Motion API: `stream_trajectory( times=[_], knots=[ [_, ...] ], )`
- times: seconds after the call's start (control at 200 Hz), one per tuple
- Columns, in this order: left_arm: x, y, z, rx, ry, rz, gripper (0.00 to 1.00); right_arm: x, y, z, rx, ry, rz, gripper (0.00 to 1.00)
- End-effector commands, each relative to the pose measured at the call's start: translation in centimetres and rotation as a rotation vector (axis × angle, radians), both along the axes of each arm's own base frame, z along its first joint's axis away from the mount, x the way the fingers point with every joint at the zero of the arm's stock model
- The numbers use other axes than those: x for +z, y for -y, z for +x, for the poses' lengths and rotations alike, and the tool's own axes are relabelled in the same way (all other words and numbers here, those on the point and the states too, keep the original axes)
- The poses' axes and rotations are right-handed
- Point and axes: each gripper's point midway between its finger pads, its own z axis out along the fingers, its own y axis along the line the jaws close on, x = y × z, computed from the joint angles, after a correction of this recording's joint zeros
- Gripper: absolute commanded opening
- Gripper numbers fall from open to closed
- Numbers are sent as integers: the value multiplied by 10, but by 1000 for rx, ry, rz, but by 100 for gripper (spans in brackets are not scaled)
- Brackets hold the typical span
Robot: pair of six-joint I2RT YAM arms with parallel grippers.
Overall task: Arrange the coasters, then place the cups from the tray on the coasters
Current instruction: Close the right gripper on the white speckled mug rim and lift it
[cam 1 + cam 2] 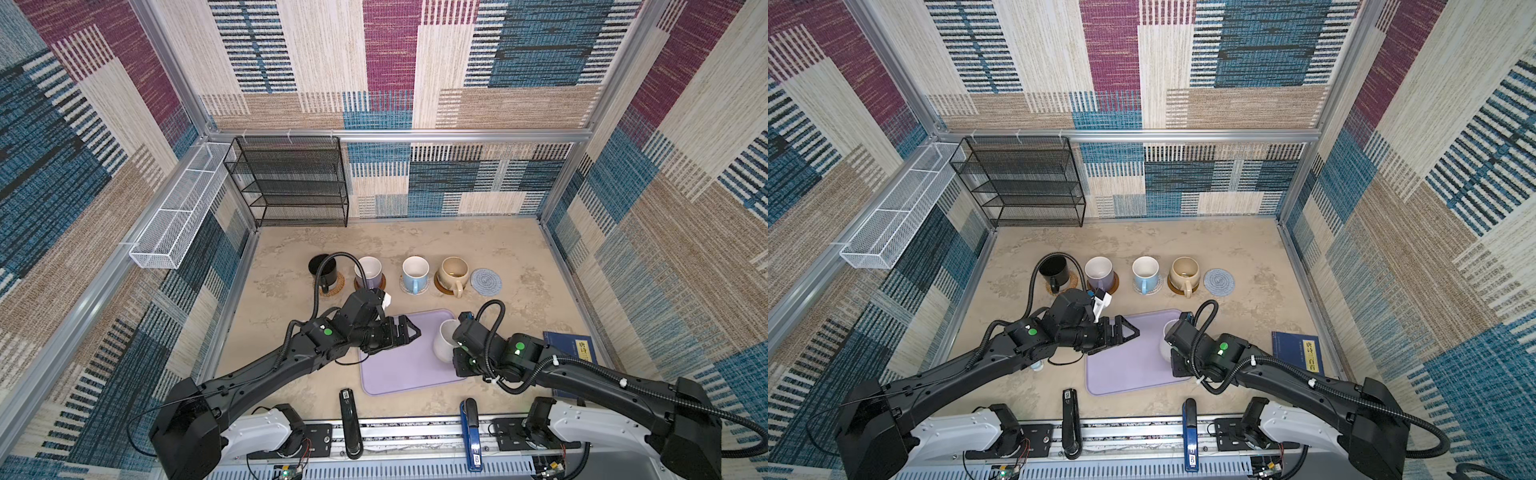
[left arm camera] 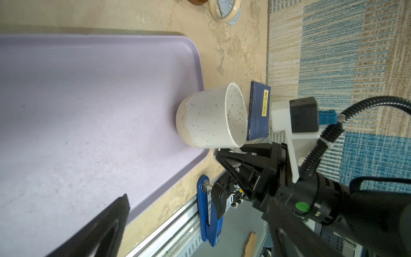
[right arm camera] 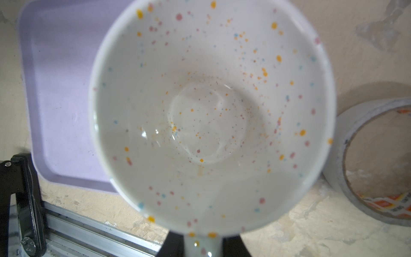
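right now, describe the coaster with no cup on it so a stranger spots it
On the beige marbled tabletop, beyond the flat lavender plastic tray, four handled mugs stand in a row. At that row's right end, beside the rounded beige mug, lies a round pale blue-grey woven coaster. It alone carries no mug.

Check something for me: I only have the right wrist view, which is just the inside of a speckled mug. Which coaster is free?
Observer: Only the blue-grey coaster, at the row's right end beside the beige mug.
Operator: Left gripper in the way?
Observer: No. The left gripper hangs open over the tray's left side.
Operator: Mug upright?
Observer: It looks tilted. The speckled mug is at the tray's right edge, with the right gripper shut on its handle.
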Motion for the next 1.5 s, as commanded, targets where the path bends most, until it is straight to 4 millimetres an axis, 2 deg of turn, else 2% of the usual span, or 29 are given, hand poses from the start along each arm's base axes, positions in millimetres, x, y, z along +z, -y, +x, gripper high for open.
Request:
stream_trajectory(
  times=[0.0,0.245,0.506,0.937,1.302,1.492],
  knots=[
    [11,6,7,16,30,-29,99,11,-7,11,13,61,13,0],
    [16,10,10,12,44,-43,99,13,-7,14,26,74,-6,0],
    [22,18,12,-2,50,-67,99,30,-7,23,27,134,-6,0],
    [33,27,20,-7,76,-95,99,38,1,29,7,188,-25,0],
    [21,30,22,-7,59,-81,99,16,-6,20,36,124,-5,0],
    [19,29,22,-6,59,-79,99,-5,-11,8,53,35,1,0]
  ],
)
